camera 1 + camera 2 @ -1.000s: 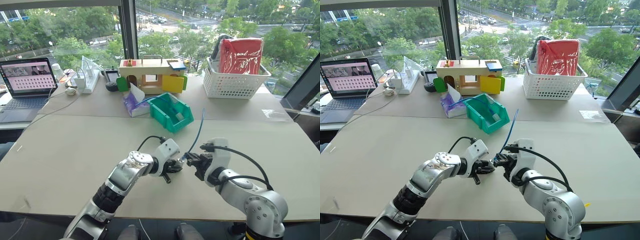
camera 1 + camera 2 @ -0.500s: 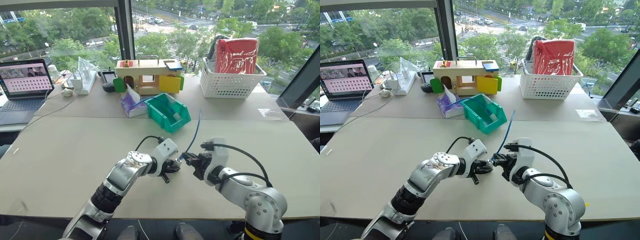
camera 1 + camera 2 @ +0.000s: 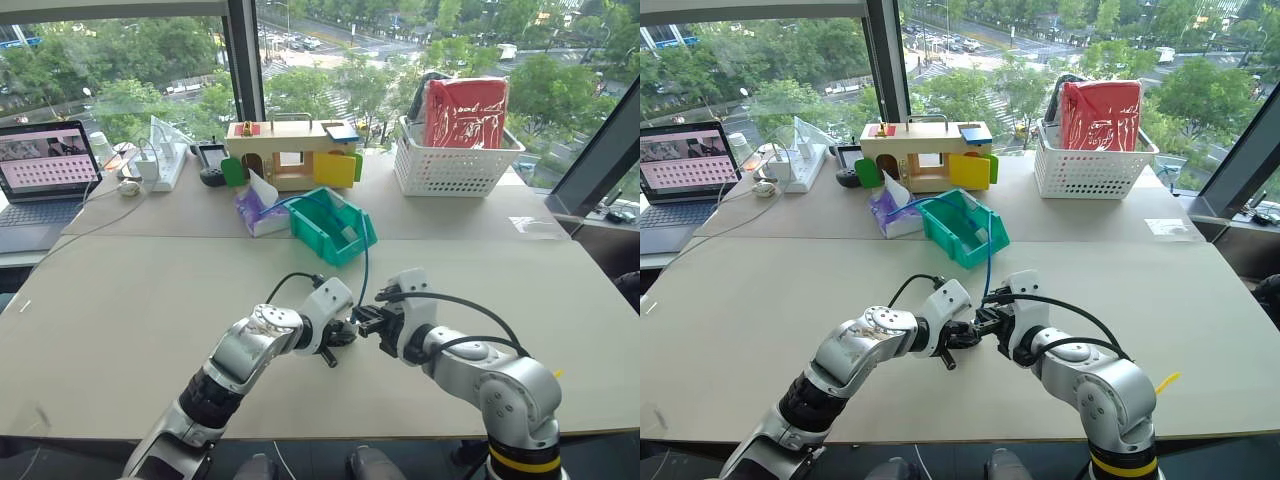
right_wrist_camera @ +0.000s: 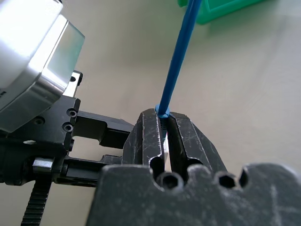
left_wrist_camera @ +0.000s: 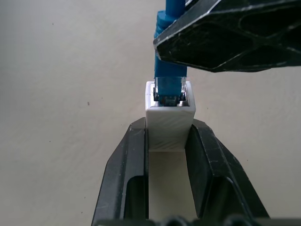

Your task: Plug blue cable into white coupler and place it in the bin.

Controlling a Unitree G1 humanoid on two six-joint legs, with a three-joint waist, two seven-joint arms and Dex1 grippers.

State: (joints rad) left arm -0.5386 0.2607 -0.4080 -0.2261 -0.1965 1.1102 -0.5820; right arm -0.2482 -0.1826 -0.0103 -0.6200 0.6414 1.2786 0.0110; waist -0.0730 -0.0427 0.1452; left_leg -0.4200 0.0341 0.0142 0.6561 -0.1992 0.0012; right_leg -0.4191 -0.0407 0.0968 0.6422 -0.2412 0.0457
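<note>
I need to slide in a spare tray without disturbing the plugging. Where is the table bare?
Free: the near-left stretch between the laptop and the left gripper, and the near-right stretch below the white basket. Crowded: the far edge around the bin, tissue pack and wooden toy house.

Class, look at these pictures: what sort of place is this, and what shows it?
Probably an upper-floor office or lab workspace: a laptop on a long table, and big windows overlooking trees and streets below.
</note>
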